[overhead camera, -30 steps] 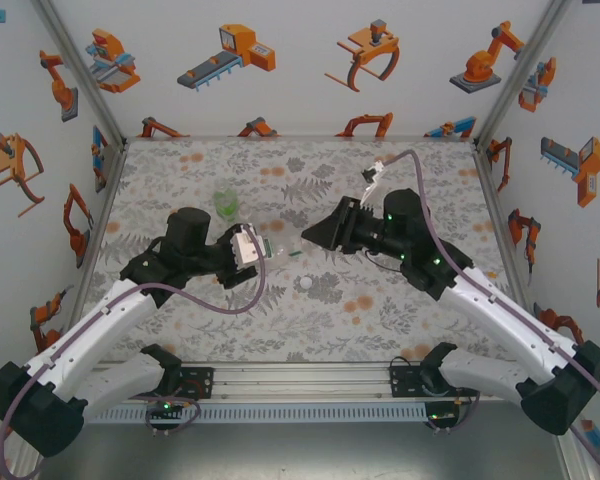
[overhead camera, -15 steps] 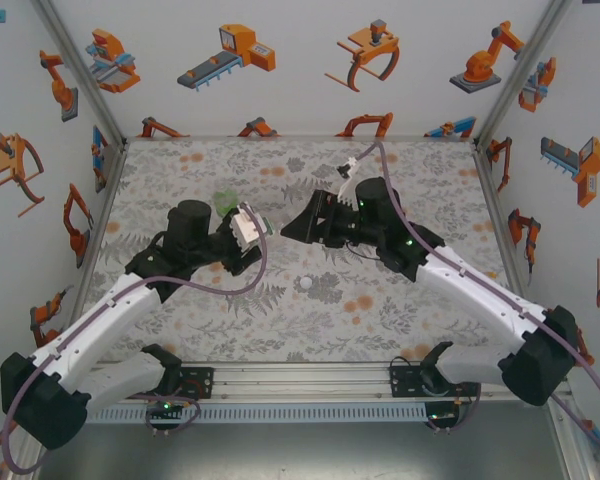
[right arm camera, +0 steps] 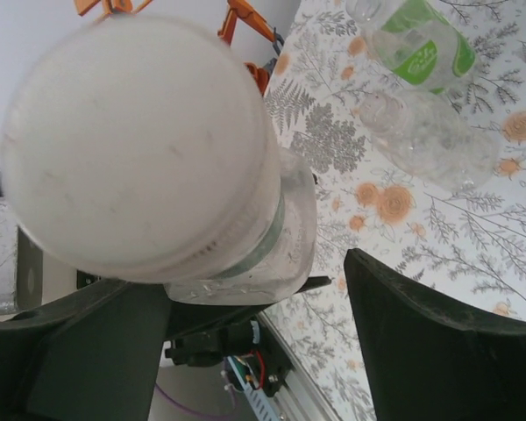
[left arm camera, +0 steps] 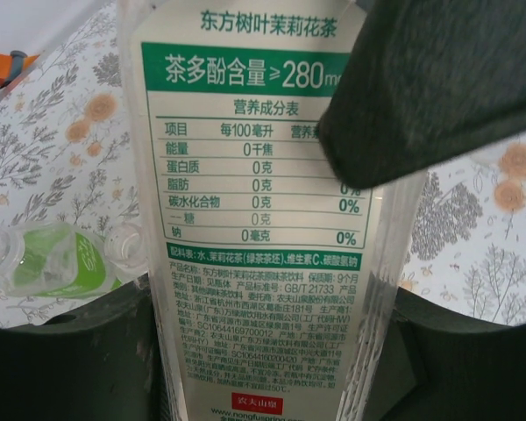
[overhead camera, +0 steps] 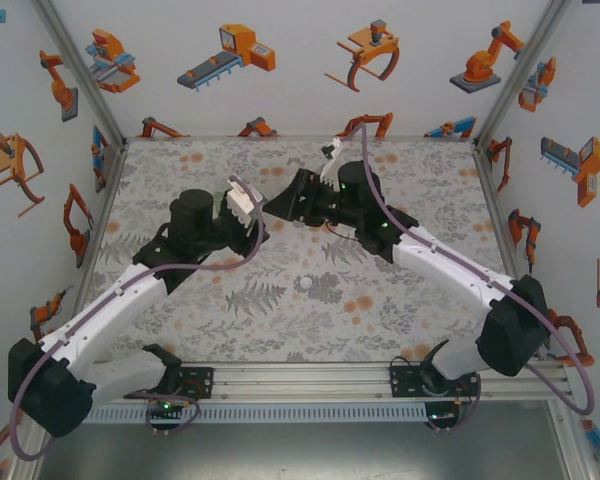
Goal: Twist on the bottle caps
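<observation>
Your arms have moved together, so the right gripper [overhead camera: 278, 205] now sits near the white cap [right arm camera: 136, 145] on the labelled bottle [left arm camera: 254, 219] — not yet ready for a twist. Its jaws have opened partway and don't squeeze the cap — the left gripper [overhead camera: 242, 203] holds the bottle tight.

This is a robot lab, a closed test cell rather than any lived-in room. Bare aluminium posts [overhead camera: 80, 70] frame three white walls [overhead camera: 280, 100], and the walls are dotted with orange cartoon stickers [overhead camera: 227, 55] of industrial arms and grippers. A flat table [overhead camera: 280, 320] under a grey floral cloth fills the floor of the cell. At its near edge a slotted metal rail [overhead camera: 300, 380] carries two bolted bases, with a white and black left arm [overhead camera: 110, 310] and right arm [overhead camera: 450, 280] reaching in from them.
</observation>
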Controlling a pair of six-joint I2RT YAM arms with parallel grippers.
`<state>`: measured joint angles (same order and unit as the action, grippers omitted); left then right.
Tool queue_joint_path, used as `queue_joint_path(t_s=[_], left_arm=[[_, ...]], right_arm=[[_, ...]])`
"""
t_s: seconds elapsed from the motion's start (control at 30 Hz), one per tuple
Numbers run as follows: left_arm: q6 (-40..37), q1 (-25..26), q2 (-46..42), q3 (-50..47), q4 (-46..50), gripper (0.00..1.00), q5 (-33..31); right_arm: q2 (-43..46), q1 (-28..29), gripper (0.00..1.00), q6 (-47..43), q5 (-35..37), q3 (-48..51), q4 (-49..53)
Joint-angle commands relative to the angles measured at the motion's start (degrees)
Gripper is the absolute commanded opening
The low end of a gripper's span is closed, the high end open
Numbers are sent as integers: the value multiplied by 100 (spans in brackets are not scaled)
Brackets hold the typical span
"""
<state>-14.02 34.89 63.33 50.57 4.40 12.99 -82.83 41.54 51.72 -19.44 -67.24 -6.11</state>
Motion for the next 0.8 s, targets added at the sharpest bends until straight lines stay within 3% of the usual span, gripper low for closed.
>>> queue_joint_path(t_s=[0.0, 0.37, 0.53, 0.67, 0.77], left_arm=[[391, 80, 170, 291, -496, 0, -243], [737, 224, 407, 297, -905, 0, -363], [768, 275, 442, 305, -944, 2, -369], [778, 297, 385, 309, -911, 22, -403], [808, 292, 298, 321, -825, 44, -403]], right_arm=[[-165, -53, 66, 222, -4, -290, -456], [-495, -137, 64, 239, 145, -517, -735], [-632, -138, 55, 250, 24, -621, -792], [-664, -154, 48, 222, 19, -615, -795], [-659, -205, 46, 168, 32, -563, -804]])
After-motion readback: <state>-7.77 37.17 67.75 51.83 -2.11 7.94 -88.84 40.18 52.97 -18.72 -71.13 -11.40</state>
